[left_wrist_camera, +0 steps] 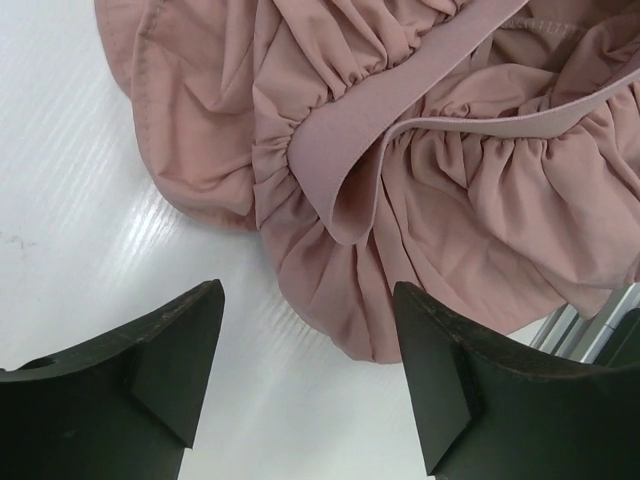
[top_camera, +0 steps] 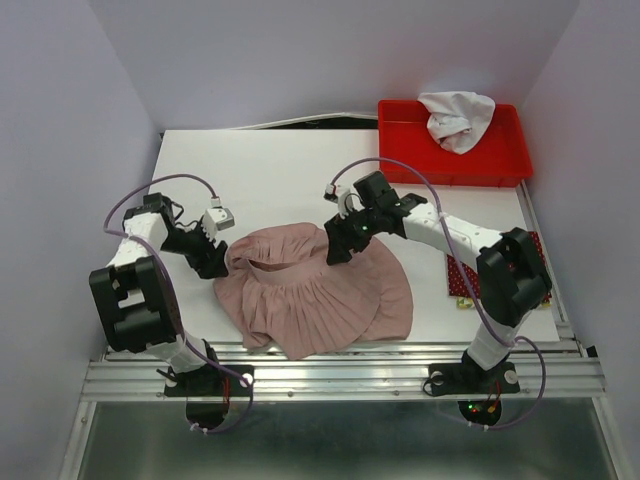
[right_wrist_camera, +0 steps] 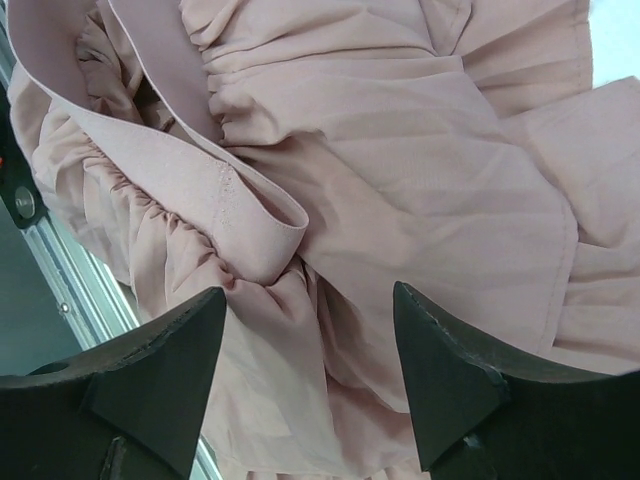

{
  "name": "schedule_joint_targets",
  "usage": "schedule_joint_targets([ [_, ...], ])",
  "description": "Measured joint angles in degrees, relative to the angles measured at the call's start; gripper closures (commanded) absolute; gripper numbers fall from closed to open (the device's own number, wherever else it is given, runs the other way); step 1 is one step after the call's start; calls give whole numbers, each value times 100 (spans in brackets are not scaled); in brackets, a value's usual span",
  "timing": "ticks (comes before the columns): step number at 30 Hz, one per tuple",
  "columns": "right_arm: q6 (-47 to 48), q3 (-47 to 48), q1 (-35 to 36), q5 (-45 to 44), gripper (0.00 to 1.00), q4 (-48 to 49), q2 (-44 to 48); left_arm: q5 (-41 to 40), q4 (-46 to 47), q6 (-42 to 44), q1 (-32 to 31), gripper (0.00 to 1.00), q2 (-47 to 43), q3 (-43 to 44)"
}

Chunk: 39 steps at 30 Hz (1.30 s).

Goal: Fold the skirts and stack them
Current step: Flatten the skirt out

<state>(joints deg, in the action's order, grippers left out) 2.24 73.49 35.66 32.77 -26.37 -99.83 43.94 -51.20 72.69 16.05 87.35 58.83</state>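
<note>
One dusty-pink pleated skirt (top_camera: 320, 295) lies crumpled and spread on the near middle of the white table (top_camera: 270, 170), its hem close to the front edge. The left gripper (top_camera: 215, 262) sits at the skirt's left edge, the right gripper (top_camera: 338, 248) over its far edge; both stand wide with nothing between the fingers.

A second skirt, dark red with white dots (top_camera: 462, 275), lies flat at the table's right edge, mostly hidden under the right arm. A sliver of yellow-green cloth (top_camera: 466, 302) shows at its near edge. One red bin (top_camera: 450, 180) at the far right corner holds one crumpled white cloth (top_camera: 457, 118).

The wrist views show the pink skirt's elastic waistband (left_wrist_camera: 380, 110), folded over on itself amid the gathers. The left wrist view has bare table under its left finger and cloth under its right; the right wrist view has cloth under both.
</note>
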Motion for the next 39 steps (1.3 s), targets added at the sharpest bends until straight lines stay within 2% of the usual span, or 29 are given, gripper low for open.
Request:
schedule_joint_targets([
  [5,-129,0,13,105,41,33,-144,85,96,63,-192,30,133,2],
  [15,-402,0,157,350,44,170,-162,186,195,83,-258,32,186,2],
  [23,-531,7,221,339,46,286,-422,210,238,83,-289,24,186,2],
  [26,-573,7,232,319,50,289,-518,219,238,85,-326,24,186,2],
  [33,-586,44,243,323,71,334,-529,238,350,39,-505,28,186,2],
  [35,-566,72,243,326,79,339,-529,260,422,-2,-560,36,186,2],
  [36,-564,85,243,328,86,345,-529,269,461,-20,-610,42,190,2],
  [39,-511,120,247,341,99,369,-511,269,564,-129,-726,70,216,2],
])
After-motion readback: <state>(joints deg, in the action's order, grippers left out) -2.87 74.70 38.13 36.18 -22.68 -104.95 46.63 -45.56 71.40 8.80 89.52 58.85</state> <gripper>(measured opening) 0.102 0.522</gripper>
